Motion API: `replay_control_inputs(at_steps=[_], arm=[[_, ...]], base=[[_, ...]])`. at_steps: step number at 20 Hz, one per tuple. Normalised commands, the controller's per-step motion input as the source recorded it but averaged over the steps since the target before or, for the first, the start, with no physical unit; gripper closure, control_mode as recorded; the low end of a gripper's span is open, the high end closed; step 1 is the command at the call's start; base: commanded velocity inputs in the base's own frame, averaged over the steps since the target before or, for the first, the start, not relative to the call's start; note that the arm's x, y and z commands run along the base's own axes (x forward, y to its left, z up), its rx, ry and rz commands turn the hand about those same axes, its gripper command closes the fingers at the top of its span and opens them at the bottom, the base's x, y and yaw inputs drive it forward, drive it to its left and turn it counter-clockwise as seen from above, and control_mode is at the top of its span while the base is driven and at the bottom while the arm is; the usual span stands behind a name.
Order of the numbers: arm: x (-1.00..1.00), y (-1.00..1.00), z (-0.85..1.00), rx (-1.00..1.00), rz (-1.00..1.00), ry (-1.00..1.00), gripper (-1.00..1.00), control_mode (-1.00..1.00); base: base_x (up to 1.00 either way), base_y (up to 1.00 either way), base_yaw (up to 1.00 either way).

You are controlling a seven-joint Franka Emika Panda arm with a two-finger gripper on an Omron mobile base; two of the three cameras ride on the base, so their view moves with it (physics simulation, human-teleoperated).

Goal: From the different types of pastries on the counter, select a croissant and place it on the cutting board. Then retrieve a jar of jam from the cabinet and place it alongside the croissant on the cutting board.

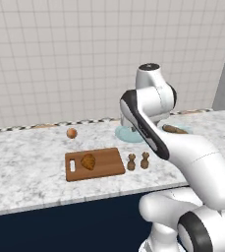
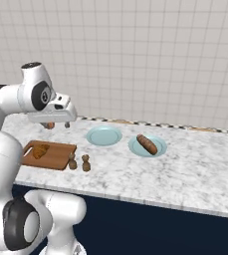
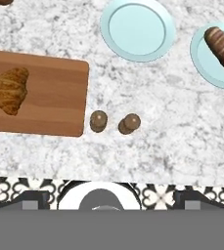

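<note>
The golden-brown croissant [image 1: 88, 161] [image 2: 41, 151] [image 3: 10, 90] lies on the brown wooden cutting board [image 1: 106, 165] [image 2: 58, 155] [image 3: 55, 97], toward its handle end. A smaller round orange-brown pastry [image 1: 71, 133] sits on the marbled counter [image 1: 25, 172] [image 2: 195, 169] [image 3: 182, 127] behind the board. My gripper [image 2: 59, 123] hangs open and empty, well above the counter, looking straight down near the board's right end. The jar of jam and the cabinet are out of view.
Two brown wooden shakers [image 1: 131, 162] [image 2: 72, 162] [image 3: 98, 121] stand just right of the board. Behind them is a pale blue plate [image 2: 104, 135] [image 3: 138, 29]. A second plate [image 2: 159, 148] [image 3: 201, 58] holds a long brown pastry [image 1: 175, 129] [image 2: 147, 144] [image 3: 223, 46]. A tiled wall backs the counter.
</note>
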Motion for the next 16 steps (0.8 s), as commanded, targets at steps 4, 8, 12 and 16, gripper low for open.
replay_control_inputs(at_steps=[4,8,12,16], arm=[[0.0,0.0,0.0,0.0,0.0,0.0,-1.0,1.0],[0.0,0.0,0.0,0.0,0.0,0.0,-1.0,1.0],[0.0,0.0,0.0,0.0,0.0,0.0,-1.0,1.0],[0.0,0.0,0.0,0.0,0.0,0.0,-1.0,1.0]], base=[[-0.86,0.16,0.11],[-0.76,0.61,0.5],[-0.29,0.76,0.68],[-0.05,0.91,0.69]])
